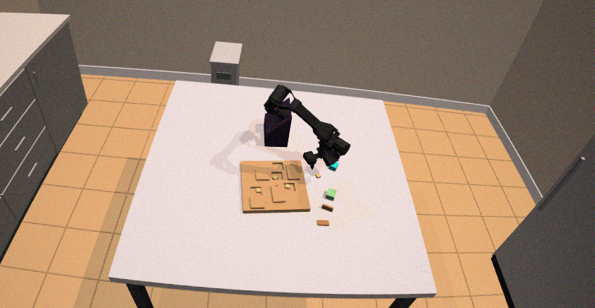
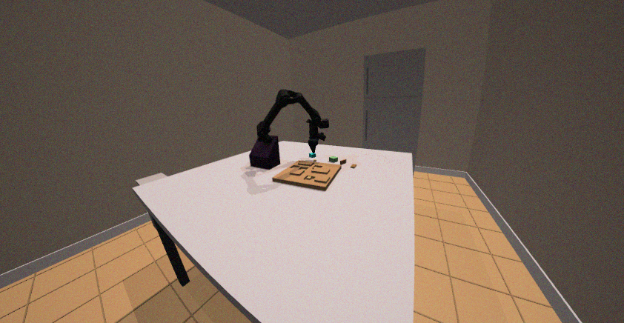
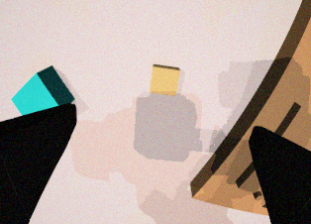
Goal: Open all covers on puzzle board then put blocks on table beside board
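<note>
My gripper (image 1: 321, 165) (image 2: 313, 152) (image 3: 166, 125) is open and empty above the table, just right of the puzzle board (image 1: 246, 181) (image 2: 301, 183) (image 3: 300, 64) in the top view. A small yellow block (image 1: 318, 175) (image 3: 164, 80) rests on the table below it, clear of the board. A cyan block (image 1: 333, 166) (image 2: 312, 155) (image 3: 35, 96) and a green block (image 1: 331, 193) (image 2: 333, 158) also rest there. Raised covers (image 1: 261, 175) (image 1: 278, 193) (image 1: 256, 203) (image 1: 293, 172) lie beside wells. Small yellow pieces (image 1: 274, 177) (image 1: 287, 186) (image 1: 258, 190) show in three wells; another well looks empty.
Two orange-brown blocks (image 1: 327, 208) (image 1: 323, 222) (image 2: 343, 161) (image 2: 353, 166) lie right of the board near its front corner. The dark arm base (image 1: 278, 130) (image 2: 264, 154) stands behind the board. The white table (image 1: 199, 243) (image 2: 331, 242) carries everything.
</note>
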Motion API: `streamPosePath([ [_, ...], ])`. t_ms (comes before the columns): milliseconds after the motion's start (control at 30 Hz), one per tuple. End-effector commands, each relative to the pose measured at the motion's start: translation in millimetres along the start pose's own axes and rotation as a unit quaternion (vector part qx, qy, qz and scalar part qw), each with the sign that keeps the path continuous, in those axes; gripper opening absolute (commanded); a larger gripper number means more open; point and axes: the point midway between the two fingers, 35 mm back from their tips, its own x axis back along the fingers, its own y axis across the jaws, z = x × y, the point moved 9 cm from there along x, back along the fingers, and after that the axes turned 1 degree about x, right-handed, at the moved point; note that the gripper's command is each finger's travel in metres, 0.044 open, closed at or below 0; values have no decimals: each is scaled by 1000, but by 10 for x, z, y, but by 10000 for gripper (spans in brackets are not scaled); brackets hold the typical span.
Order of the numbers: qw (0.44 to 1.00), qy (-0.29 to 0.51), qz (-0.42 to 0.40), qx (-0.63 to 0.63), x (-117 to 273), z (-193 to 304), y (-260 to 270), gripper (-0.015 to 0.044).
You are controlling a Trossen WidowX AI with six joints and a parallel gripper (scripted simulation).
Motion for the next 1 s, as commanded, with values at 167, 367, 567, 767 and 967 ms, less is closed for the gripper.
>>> streamPosePath([
  [167,998,-6,-5,-55,138,-18,-88,361],
  [367,966,-6,-11,-257,172,-14,-446,204],
  [567,896,-4,-15,-443,187,34,-801,46],
  [767,790,-2,-16,-612,184,122,-1143,0],
  [967,653,0,-14,-757,167,238,-1464,0],
])
